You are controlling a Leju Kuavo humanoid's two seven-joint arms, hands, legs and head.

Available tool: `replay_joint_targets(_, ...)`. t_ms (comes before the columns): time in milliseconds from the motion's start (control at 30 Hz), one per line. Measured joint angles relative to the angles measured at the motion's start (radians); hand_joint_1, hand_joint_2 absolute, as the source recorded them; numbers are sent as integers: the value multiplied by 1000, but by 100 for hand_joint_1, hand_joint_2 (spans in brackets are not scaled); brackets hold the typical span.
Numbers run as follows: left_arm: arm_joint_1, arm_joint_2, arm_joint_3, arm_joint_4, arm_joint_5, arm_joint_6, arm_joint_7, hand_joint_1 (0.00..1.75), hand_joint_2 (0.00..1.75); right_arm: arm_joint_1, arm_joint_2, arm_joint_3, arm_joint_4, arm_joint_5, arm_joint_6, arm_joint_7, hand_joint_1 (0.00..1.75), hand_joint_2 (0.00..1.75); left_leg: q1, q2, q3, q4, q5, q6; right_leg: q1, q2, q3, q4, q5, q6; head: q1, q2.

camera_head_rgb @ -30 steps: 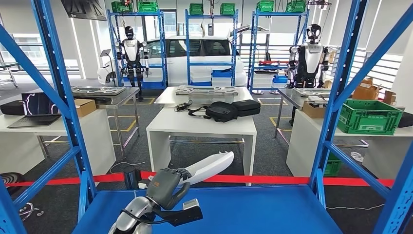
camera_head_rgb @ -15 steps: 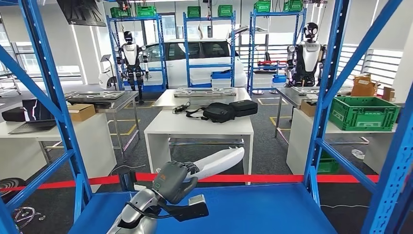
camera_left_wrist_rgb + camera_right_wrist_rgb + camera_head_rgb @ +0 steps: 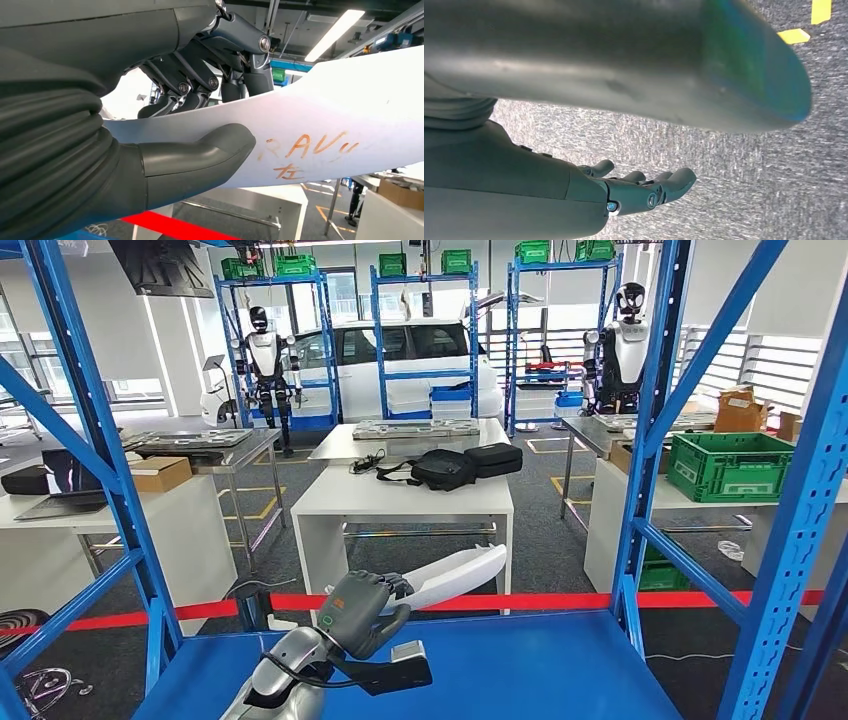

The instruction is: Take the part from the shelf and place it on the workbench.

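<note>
A long white curved part (image 3: 455, 575) hangs just above the blue shelf board (image 3: 540, 670), slanting up and away to the right. My left hand (image 3: 360, 612) grips its near end. In the left wrist view the thumb (image 3: 200, 155) presses one face of the part (image 3: 340, 115), which bears orange handwriting, and the dark fingers (image 3: 240, 50) wrap the other face. My right hand (image 3: 574, 195) hangs over grey carpet with its fingers loosely apart and nothing in it.
Blue shelf uprights (image 3: 640, 470) and diagonal braces (image 3: 95, 430) frame the opening on both sides. Beyond a red floor tape (image 3: 560, 600) stands a white table (image 3: 400, 502) with black bags (image 3: 450, 468). A green crate (image 3: 730, 466) sits on a bench at the right.
The whole picture has shifted, so the camera has moved. My left hand still holds the white part, now a little higher over the shelf board.
</note>
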Motion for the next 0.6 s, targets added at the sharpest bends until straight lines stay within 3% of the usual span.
replay_joint_targets(67, 0, 0, 0, 0, 0, 0, 0, 175, 175, 0, 0, 0, 0, 0, 0, 0, 0, 0, -1, 0, 13, -22, 9, 3, 1, 0, 0, 0, 1, 0, 0, 0)
replay_joint_targets(133, -6, -2, 0, 0, 0, -1, 0, 175, 175, 0, 0, 0, 0, 0, 0, 0, 0, 0, -9, 1, 63, -112, 34, 16, 3, 0, -2, 0, 4, 4, 0, 0)
replay_joint_targets(200, -13, -6, -2, 0, 0, -1, 2, 175, 175, -1, 1, -1, 0, 0, 0, 0, 0, 0, -18, 4, 106, -194, 52, 28, 4, -2, -6, -3, 12, 16, -1, 0)
replay_joint_targets(333, -16, -15, -13, 8, 5, -3, 6, 175, 175, -2, -2, -4, 0, -4, 1, 1, 0, 0, -10, 10, 72, -221, 99, 47, 1, -6, -114, 262, -136, 55, 2, 0)
replay_joint_targets(367, -15, -16, -15, 9, 5, -4, 7, 175, 175, -1, -3, -5, 0, -5, 1, 1, 0, 0, -9, 10, 65, -217, 102, 45, 1, -6, -100, 250, -126, 56, 3, 0)
replay_joint_targets(467, -14, -19, -16, 9, 10, -7, 9, 175, 175, -2, -4, -7, 0, -6, 1, 1, 0, 0, -8, 10, 46, -200, 108, 36, -1, -8, 15, 62, -63, 54, 3, 0)
replay_joint_targets(500, -14, -21, -17, 8, 12, -7, 8, 175, 175, -2, -4, -7, 0, -7, 1, 1, 0, 0, -10, 9, 41, -196, 109, 31, 0, -7, 37, 20, -53, 49, 3, 0)
replay_joint_targets(600, -14, -29, -25, 8, 15, -12, 6, 175, 175, -2, -4, -10, 0, -13, 1, 1, 0, 0, -13, 8, 37, -197, 120, 14, 3, -4, 37, 7, -41, 25, 2, 0)
